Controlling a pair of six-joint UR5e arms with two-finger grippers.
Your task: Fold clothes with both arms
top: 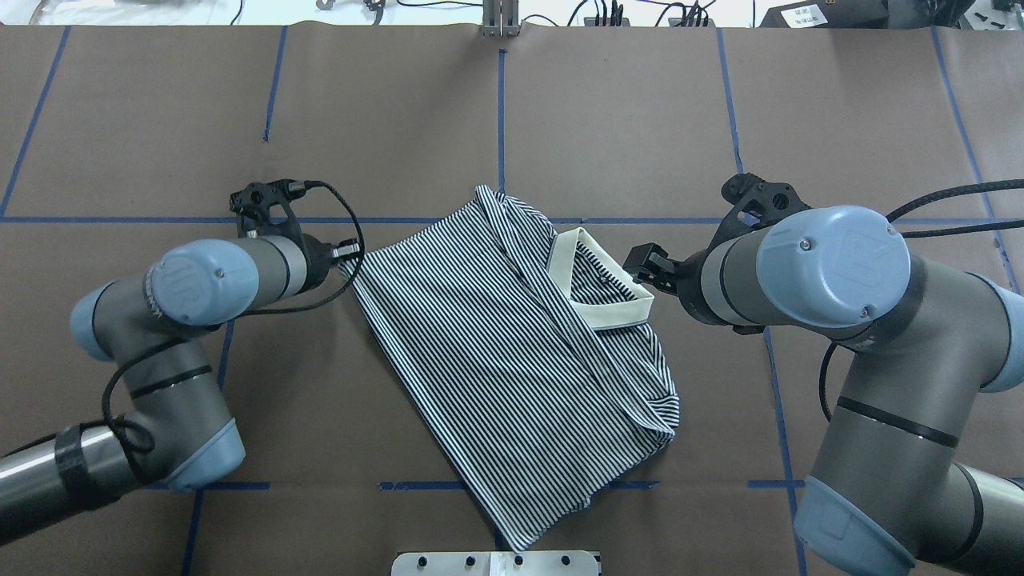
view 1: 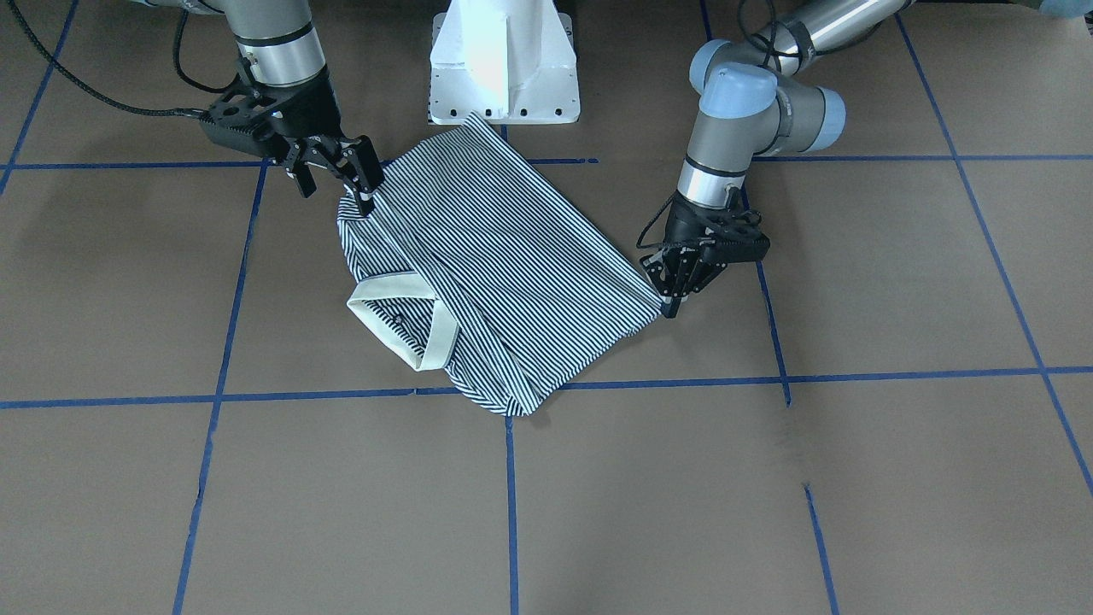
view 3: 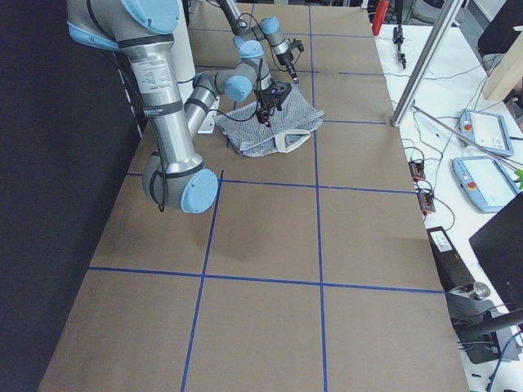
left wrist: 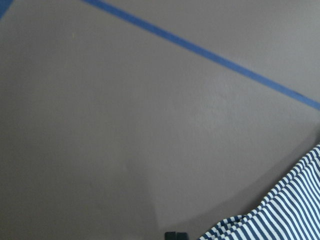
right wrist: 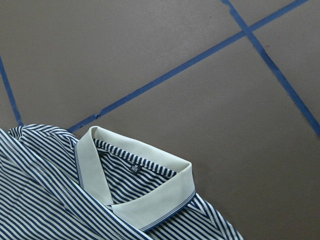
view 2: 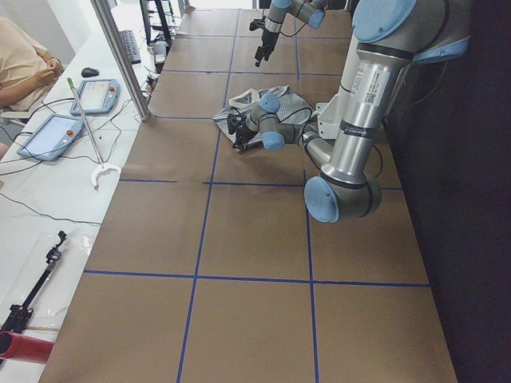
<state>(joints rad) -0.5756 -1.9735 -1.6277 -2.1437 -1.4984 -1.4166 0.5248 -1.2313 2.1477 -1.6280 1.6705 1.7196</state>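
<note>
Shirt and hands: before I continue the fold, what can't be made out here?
- Left hand grip on the shirt corner: fingertips too small in the front-facing view, hidden under the wrist overhead, cut off in the left wrist view.
- Right hand fingertips: mostly hidden by its own wrist overhead.
- Collar label print: too small in the right wrist view.

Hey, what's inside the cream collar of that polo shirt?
Inside the collar: striped neck lining and a small dark label. Deeper in, the folded front of the polo shirt hides the rest.
</note>
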